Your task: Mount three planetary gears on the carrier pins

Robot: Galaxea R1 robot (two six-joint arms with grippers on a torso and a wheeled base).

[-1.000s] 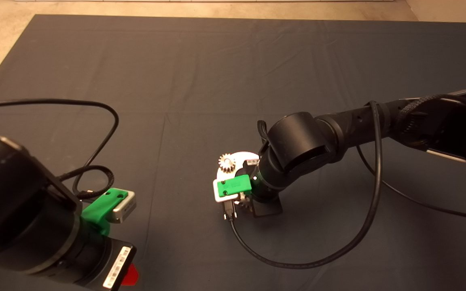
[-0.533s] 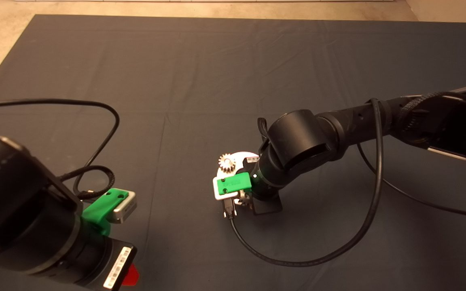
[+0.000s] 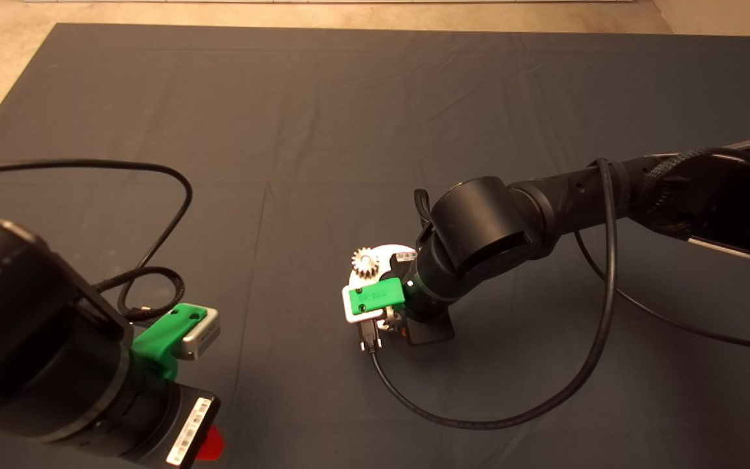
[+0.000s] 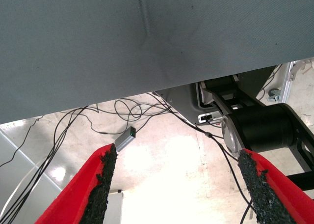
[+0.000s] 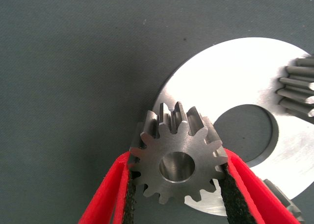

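In the right wrist view my right gripper [image 5: 177,160] is shut on a silvery planetary gear [image 5: 177,166], held by its teeth over the rim of the white disc [image 5: 230,81]. A second gear [image 5: 299,86] stands at the disc's far side. Part of a third gear [image 5: 283,194] shows at its edge. The carrier pins are hidden by the gears. In the head view the right arm covers most of the disc [image 3: 389,251], with one gear [image 3: 364,261] showing on it. My left gripper [image 4: 177,157] waits open at the mat's near left, holding nothing.
A black cable [image 3: 479,417] loops over the mat in front of the right arm. Another cable [image 3: 153,215] curls by the left arm. The left wrist view looks past the mat's edge [image 4: 147,86] to floor cables and the robot's base [image 4: 265,130].
The right wrist has edged slightly back over the disc, with the gear still in its fingers. The left arm has not moved.
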